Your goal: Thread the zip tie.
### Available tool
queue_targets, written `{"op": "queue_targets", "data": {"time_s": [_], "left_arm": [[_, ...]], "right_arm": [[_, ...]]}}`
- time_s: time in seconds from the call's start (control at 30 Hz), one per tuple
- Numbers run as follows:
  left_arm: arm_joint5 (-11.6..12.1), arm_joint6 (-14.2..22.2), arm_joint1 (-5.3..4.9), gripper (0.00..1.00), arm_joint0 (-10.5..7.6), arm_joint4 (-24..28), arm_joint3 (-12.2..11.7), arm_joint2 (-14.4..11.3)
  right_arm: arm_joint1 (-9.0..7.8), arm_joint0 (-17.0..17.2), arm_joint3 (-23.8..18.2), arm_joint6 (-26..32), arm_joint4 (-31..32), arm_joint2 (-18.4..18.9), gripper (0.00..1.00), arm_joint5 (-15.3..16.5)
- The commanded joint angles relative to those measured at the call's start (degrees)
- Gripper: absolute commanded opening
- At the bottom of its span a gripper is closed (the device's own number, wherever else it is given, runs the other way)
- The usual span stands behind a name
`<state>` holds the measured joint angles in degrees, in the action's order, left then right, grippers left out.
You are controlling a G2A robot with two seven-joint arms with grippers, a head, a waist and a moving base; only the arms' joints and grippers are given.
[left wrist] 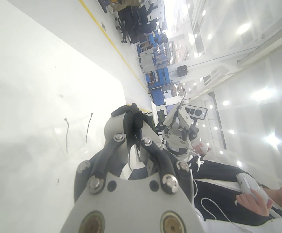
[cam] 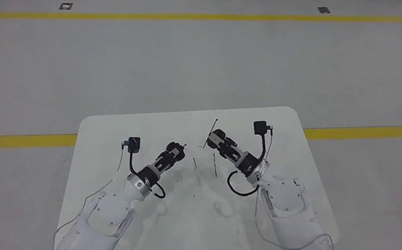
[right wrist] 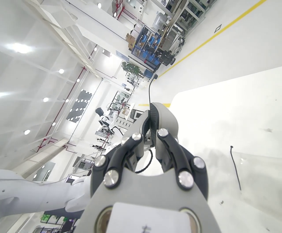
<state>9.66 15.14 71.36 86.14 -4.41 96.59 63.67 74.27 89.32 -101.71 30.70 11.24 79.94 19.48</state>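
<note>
Right gripper (right wrist: 152, 111) clenched on a black zip tie (right wrist: 149, 92); the strap stands out past the fingertips, head at the far end, above the white table (cam: 116, 140). Left gripper (cam: 178, 148) pinched closed, near the right one but apart. A loose tie (cam: 196, 164) and a second loose tie (cam: 215, 164) lie flat between the arms; the mark on the white label (right wrist: 149, 218) is too small to read.

a loose zip tie (cam: 195, 164) and a second loose zip tie (cam: 216, 165) lie on the table (cam: 116, 140) in the narrow gap between left gripper (cam: 180, 147) and right gripper (cam: 215, 136). a held zip tie (cam: 214, 126) projects from the right gripper toward the far edge. wider passage: far-left table surface.
</note>
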Motion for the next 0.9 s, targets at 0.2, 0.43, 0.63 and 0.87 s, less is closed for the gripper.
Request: {"op": "queue_targets", "data": {"time_s": [0.2, 0.43, 0.63, 0.87], "left_arm": [[0.15, -0.02, -0.01, 0.0, -0.02, -0.18, 0.02, 0.01], [0.04, -0.25, -0.01, 0.0, -0.03, 0.07, -0.13, -0.18], [-1.23, 0.08, -0.33, 0.0, 1.64, 1.1, 1.73, 0.3], [-2.83, 0.92, -0.71, 0.0, 3.07, 1.96, 3.45, 0.8]], "right_arm": [[-0.04, -0.04, 0.01, -0.06, -0.02, -0.05, 0.0, 0.0], [-0.1, -0.07, 0.22, -3.0, 4.04, -0.31, 0.0, 0.0], [-0.26, -0.27, 1.25, -9.81, 9.06, -3.27, 0.0, 0.0], [-1.01, -1.72, 2.57, -13.22, 10.09, -6.96, 0.0, 0.0]]}}
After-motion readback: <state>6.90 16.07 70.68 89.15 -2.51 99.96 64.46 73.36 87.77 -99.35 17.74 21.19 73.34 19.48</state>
